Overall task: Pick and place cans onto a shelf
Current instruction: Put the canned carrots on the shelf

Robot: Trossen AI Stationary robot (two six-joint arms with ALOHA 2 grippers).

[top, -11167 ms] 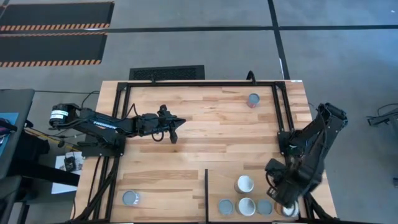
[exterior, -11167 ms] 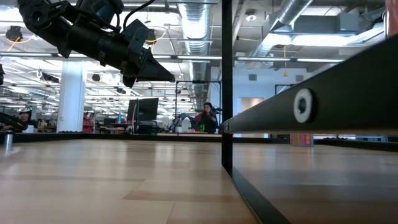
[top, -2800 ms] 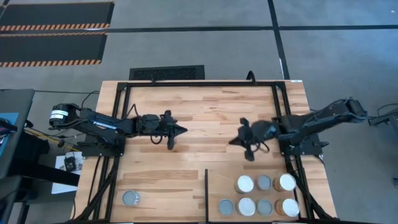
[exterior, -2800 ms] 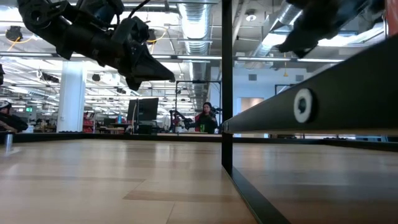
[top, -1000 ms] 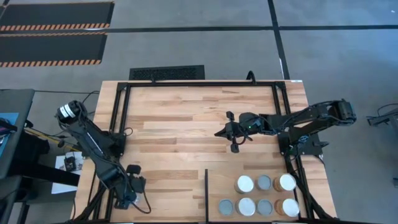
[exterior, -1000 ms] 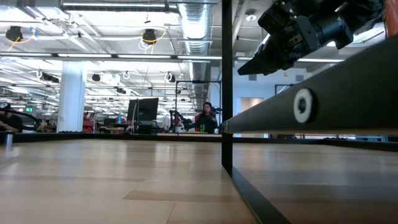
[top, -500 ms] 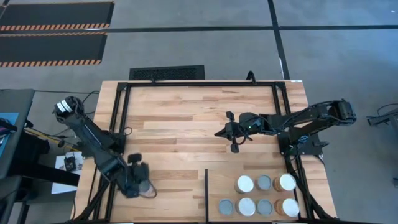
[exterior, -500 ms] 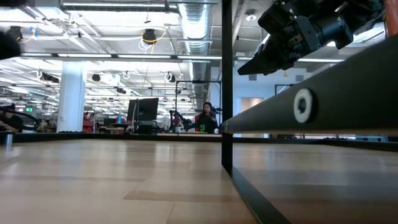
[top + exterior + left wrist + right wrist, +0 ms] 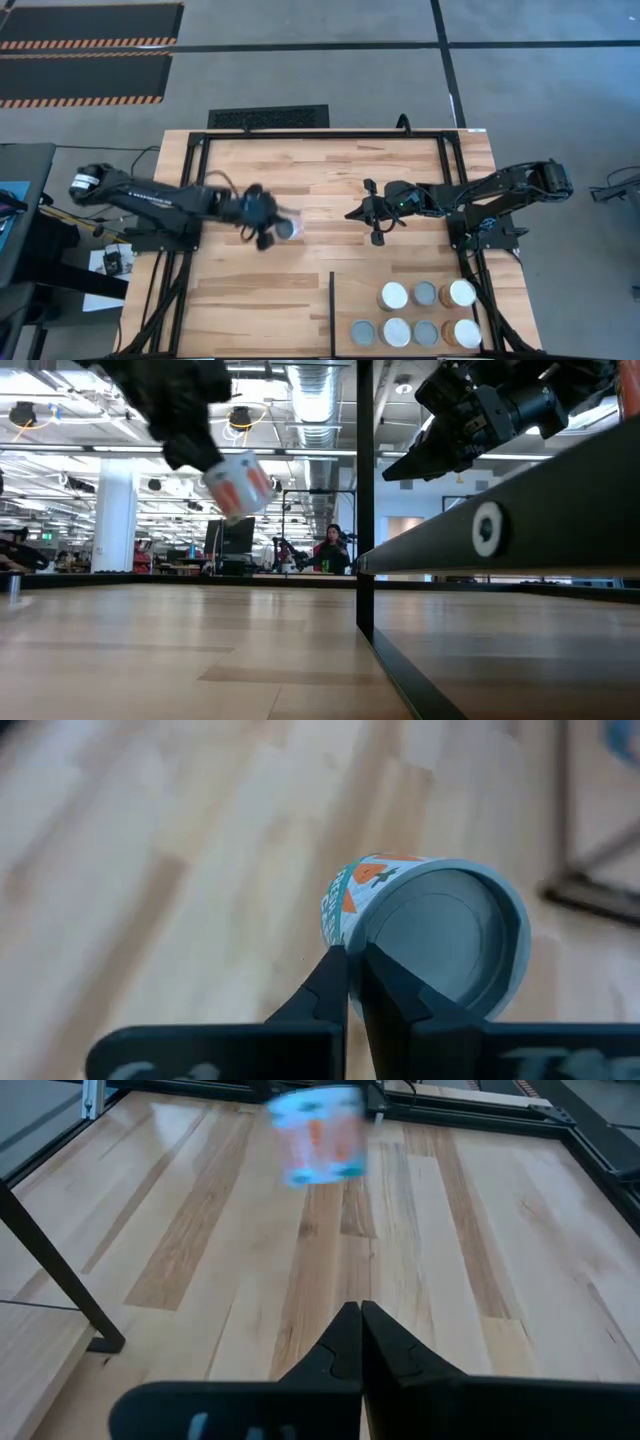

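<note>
Left fingers [image 9: 350, 982] pinching can [image 9: 430, 935] rim; label orange-teal, text unreadable. Right fingers [image 9: 361, 1342] pressed together.

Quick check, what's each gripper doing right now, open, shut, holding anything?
Left gripper: shut on a can, carried above the table.
Right gripper: shut, holding nothing, hanging over the middle of the table.

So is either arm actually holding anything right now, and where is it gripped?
The left end effector holds a can pinched by its rim, lifted off the table. The right end effector is shut on nothing, hovering mid-table.
</note>
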